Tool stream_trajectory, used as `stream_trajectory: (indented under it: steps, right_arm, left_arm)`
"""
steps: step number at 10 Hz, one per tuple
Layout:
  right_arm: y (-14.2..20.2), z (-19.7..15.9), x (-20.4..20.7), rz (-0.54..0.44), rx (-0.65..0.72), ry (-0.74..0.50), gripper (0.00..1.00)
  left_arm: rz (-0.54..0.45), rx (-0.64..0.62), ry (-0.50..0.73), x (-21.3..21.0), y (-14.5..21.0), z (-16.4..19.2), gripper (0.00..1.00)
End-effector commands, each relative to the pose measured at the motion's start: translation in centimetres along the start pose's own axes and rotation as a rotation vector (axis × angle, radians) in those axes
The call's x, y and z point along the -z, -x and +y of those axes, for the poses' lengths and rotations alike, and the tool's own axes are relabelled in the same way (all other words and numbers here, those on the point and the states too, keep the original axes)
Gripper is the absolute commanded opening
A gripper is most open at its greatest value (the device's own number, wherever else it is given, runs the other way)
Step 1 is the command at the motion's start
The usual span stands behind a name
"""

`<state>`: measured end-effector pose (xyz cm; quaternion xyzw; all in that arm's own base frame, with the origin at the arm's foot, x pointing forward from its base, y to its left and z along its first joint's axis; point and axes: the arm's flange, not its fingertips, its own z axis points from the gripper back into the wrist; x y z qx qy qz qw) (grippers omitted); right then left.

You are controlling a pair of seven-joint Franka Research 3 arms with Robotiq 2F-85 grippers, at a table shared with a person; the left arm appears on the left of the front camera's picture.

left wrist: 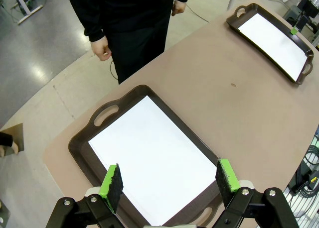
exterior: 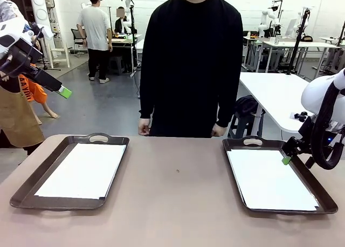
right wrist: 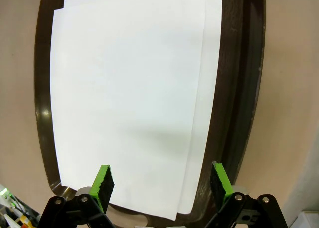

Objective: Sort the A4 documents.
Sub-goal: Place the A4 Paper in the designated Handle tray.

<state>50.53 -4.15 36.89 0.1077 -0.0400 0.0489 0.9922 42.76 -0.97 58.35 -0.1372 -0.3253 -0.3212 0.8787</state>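
White A4 documents (exterior: 81,170) lie flat in the dark brown tray (exterior: 24,190) at the table's left. More A4 documents (exterior: 269,179) lie in the right tray (exterior: 235,145). My left gripper (exterior: 64,91) hangs open high above the table's left edge; its wrist view looks down past it (left wrist: 169,178) on the left tray's sheet (left wrist: 154,153). Low over the right tray's outer rim, my right gripper (exterior: 285,160) is open. In its wrist view the right gripper (right wrist: 162,180) hovers over two overlapping sheets (right wrist: 129,88), the upper one shifted slightly.
A person in black (exterior: 191,63) stands at the far edge, both hands (exterior: 144,127) hanging by the table. Bare brown tabletop (exterior: 178,193) separates the trays. A white table (exterior: 275,96) and a chair stand behind on the right.
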Motion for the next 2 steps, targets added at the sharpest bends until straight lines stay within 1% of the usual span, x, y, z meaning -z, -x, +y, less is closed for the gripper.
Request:
stream_trajectory:
  steps: [1,2]
  right_arm:
    - [0.03,-0.07,0.07,0.003,-0.003,-0.001,1.0]
    - [0.03,-0.07,0.07,0.003,-0.003,-0.001,1.0]
  left_arm:
    - [-0.001,0.005,-0.001,-0.08,0.04,0.0,0.97]
    - [-0.001,0.005,-0.001,-0.08,0.04,0.0,0.97]
